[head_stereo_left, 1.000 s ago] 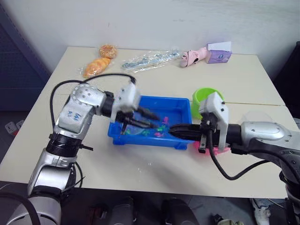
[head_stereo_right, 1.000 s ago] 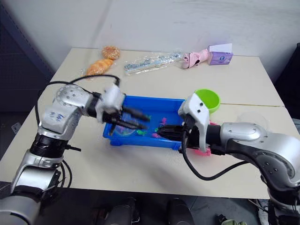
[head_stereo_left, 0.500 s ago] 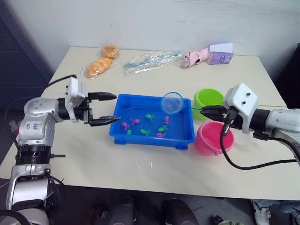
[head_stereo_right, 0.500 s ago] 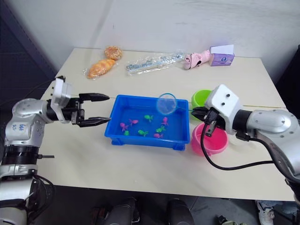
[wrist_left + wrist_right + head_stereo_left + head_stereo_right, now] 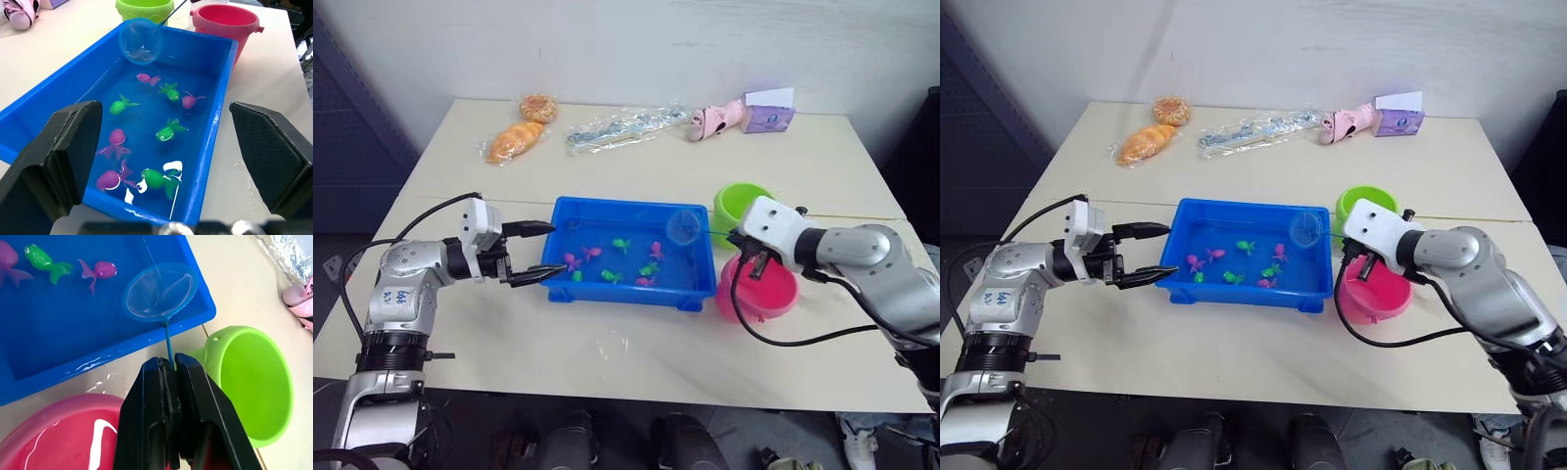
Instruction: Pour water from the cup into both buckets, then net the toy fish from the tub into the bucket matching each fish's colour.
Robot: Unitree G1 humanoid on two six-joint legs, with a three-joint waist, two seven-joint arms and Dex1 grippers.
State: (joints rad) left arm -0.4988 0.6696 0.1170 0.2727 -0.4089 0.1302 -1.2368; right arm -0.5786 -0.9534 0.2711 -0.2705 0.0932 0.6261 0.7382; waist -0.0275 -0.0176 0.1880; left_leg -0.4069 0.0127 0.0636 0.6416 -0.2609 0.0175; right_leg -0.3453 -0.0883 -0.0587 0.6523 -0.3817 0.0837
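1. Blue tub [image 5: 628, 294] sits mid-table, holding water and small pink and green toy fish [image 5: 168, 132].
2. Right gripper [image 5: 168, 363] has its fingers pressed together on the thin handle of a small round net [image 5: 160, 292], whose hoop hangs over the tub's right end, near the rim.
3. Green bucket [image 5: 742, 204] and pink bucket [image 5: 759, 291] stand just right of the tub.
4. Left gripper [image 5: 540, 252] hovers at the tub's left edge, fingers spread wide, holding nothing.
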